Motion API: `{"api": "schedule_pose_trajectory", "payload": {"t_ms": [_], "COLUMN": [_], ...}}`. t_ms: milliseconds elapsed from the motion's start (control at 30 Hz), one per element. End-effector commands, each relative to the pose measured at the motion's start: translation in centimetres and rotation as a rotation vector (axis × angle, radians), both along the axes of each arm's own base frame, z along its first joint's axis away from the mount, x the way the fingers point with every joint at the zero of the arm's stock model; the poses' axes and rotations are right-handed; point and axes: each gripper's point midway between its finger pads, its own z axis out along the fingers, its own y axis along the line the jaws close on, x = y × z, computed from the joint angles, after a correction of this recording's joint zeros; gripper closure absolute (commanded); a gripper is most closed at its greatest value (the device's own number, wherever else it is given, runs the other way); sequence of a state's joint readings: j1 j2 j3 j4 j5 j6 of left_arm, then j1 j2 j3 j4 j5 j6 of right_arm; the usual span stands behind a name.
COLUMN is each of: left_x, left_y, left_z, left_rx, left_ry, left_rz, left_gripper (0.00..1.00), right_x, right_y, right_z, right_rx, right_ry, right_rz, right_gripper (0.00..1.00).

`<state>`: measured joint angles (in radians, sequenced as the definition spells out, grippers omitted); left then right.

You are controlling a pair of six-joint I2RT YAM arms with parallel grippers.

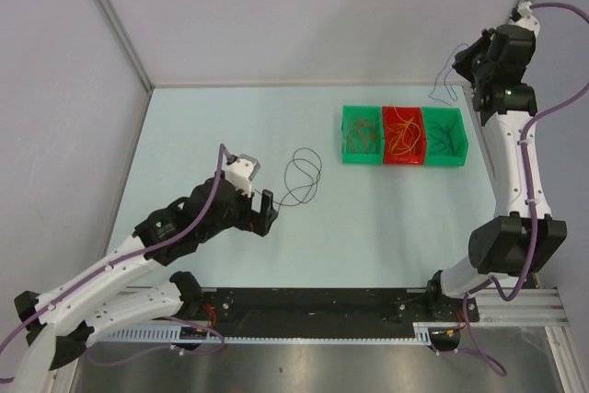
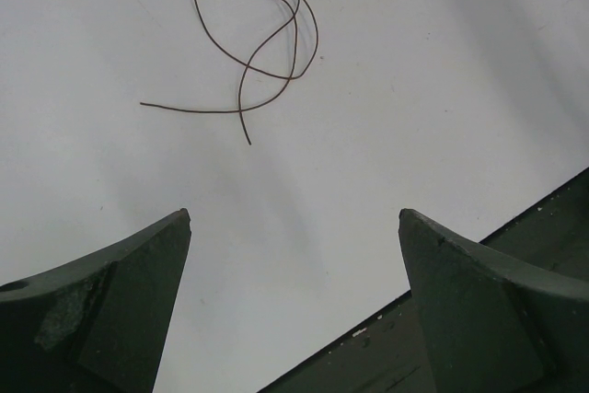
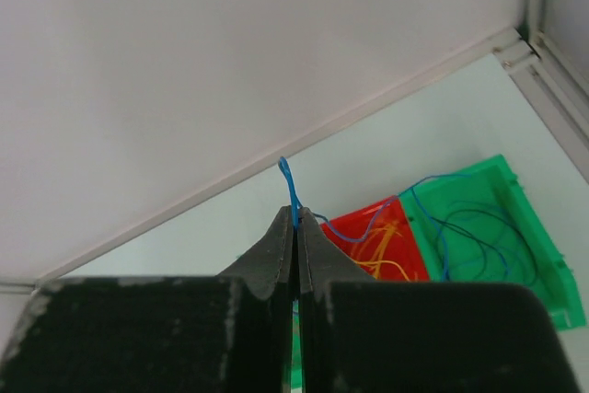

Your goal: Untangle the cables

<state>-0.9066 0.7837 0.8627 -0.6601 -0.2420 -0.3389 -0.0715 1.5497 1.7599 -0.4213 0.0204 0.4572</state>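
Three bins stand on the tabletop (image 1: 230,126): the left green bin (image 1: 346,135), the red bin (image 1: 402,161) and the right green bin (image 1: 463,140). One dark brown cable (image 2: 198,110) lies loose, one blue cable (image 3: 293,192) hangs in the air, and the strands (image 1: 401,135) in the bins are too tangled to count. Two grippers: the left gripper (image 2: 294,218) and the right gripper (image 3: 296,225).

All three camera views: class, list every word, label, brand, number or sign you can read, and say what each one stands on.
No readable text in any view.
The bins, the table, the brown cable and the blue cable show no lettering, labels or numbers.
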Motion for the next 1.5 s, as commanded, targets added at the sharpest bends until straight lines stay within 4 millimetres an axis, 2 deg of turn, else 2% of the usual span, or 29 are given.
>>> {"api": "schedule_pose_trajectory", "payload": {"t_ms": [0, 100, 267, 400, 733, 833, 900, 1000, 1133, 1167, 1300, 1400, 1467], "left_x": [0.6, 0.6, 0.6, 0.6, 0.8, 0.8, 0.8, 0.8, 0.8, 0.8, 0.7, 0.7, 0.7], "left_y": [0.0, 0.0, 0.0, 0.0, 0.0, 0.0, 0.0, 0.1, 0.0, 0.1, 0.1, 0.2, 0.2], "left_z": [0.3, 0.3, 0.2, 0.2, -0.1, -0.2, -0.3, -0.3, -0.1, 0.0, 0.1, 0.2, 0.3], "left_rx": [0.002, 0.002, 0.006, 0.005, 0.019, 0.022, 0.026, 0.026, 0.017, 0.016, 0.011, 0.008, 0.007], "left_ry": [-0.028, -0.028, -0.025, -0.026, -0.020, -0.018, -0.016, -0.016, -0.020, -0.021, -0.025, -0.030, -0.032], "left_rz": [0.010, 0.010, 0.009, 0.011, 0.016, 0.018, 0.019, 0.021, 0.019, 0.019, 0.019, 0.021, 0.021], "left_gripper": [0.00, 0.00, 0.01, 0.01, 0.01, 0.01, 0.01, 0.01, 0.01, 0.01, 0.01, 0.01, 0.01], "right_x": [-0.9, -0.6, 0.2, 1.1, 3.1, 3.6, 3.7, 3.2, 2.2, 1.8, 0.8, 0.3, 0.2], "right_y": [-3.4, -4.7, -6.4, -7.0, -7.1, -6.3, -5.9, -5.3, -4.5, -4.0, -3.3, -3.0, -2.9], "right_z": [-1.2, -2.6, -6.2, -8.7, -15.0, -15.7, -15.3, -13.1, -8.9, -6.8, -2.7, -0.8, -0.3], "right_rx": [0.020, 0.029, 0.025, 0.032, 0.069, 0.090, 0.094, 0.082, 0.068, 0.058, 0.048, 0.062, 0.067], "right_ry": [0.015, 0.036, 0.104, 0.143, 0.253, 0.260, 0.250, 0.209, 0.134, 0.097, 0.023, -0.011, -0.021], "right_rz": [-0.114, -0.139, -0.182, -0.189, -0.172, -0.141, -0.130, -0.123, -0.111, -0.101, -0.100, -0.095, -0.095], "right_gripper": [1.00, 1.00, 1.00, 1.00, 1.00, 1.00, 1.00, 1.00, 1.00, 1.00, 1.00, 1.00, 1.00]}}
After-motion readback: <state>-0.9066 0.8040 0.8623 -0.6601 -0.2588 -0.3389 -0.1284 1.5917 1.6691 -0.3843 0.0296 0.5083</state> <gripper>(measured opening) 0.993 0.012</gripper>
